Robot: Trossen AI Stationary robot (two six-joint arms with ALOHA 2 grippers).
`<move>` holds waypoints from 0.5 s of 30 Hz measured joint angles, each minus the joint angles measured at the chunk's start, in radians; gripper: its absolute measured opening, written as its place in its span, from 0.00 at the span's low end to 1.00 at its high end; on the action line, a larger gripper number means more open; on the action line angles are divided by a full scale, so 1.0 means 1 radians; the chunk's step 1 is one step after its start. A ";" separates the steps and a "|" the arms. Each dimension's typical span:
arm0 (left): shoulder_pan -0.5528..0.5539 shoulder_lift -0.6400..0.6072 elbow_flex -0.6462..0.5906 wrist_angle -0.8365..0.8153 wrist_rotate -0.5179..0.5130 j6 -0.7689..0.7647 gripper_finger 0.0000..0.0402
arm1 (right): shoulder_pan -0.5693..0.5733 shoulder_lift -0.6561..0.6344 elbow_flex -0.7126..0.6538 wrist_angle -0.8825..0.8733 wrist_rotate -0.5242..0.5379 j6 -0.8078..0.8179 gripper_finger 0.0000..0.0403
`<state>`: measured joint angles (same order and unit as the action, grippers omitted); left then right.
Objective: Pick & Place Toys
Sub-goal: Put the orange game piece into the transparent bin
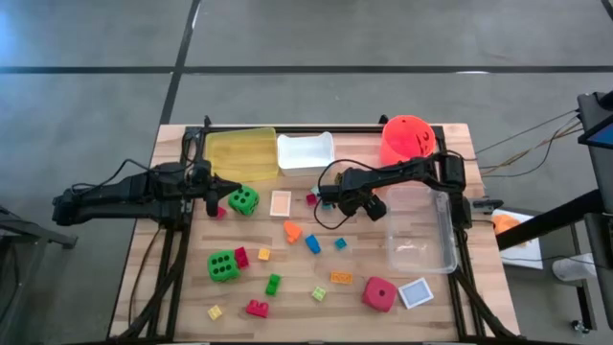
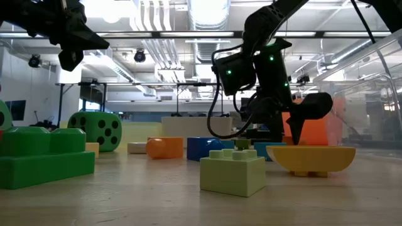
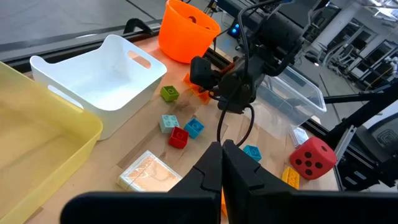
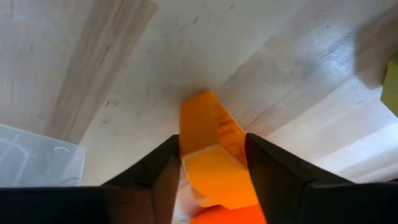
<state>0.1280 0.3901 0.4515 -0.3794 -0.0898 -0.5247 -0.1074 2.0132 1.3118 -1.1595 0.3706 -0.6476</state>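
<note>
- My work surface is a pale wooden table with a black frame, standing on a grey concrete floor; the low view looks into a bright hall with ceiling lights
- Along the far edge sit a yellow tray, a white tray and an orange bucket; a clear tray lies at the right
- Open wood shows at the near left corner and between the scattered toys mid-table
- My right gripper is low over the table just left of the clear tray, its fingers either side of an orange brick and touching it
- My left gripper hovers at the left by the yellow tray, fingers pressed together, holding nothing
- Green dice lie left, a red die near right beside a card; another card lies mid-table
- Small coloured bricks are strewn across the middle
</note>
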 joint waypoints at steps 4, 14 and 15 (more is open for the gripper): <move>0.000 0.000 0.000 0.000 0.000 -0.003 0.00 | 0.000 0.000 0.001 0.000 -0.001 -0.007 0.24; 0.000 0.000 0.001 0.000 0.000 -0.002 0.00 | 0.000 0.000 0.003 -0.004 -0.002 -0.008 0.03; 0.000 0.000 0.001 0.000 0.000 -0.002 0.00 | 0.000 0.000 0.003 -0.004 -0.002 -0.003 0.03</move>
<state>0.1280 0.3901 0.4522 -0.3794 -0.0895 -0.5270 -0.1070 2.0130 1.3151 -1.1640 0.3691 -0.6504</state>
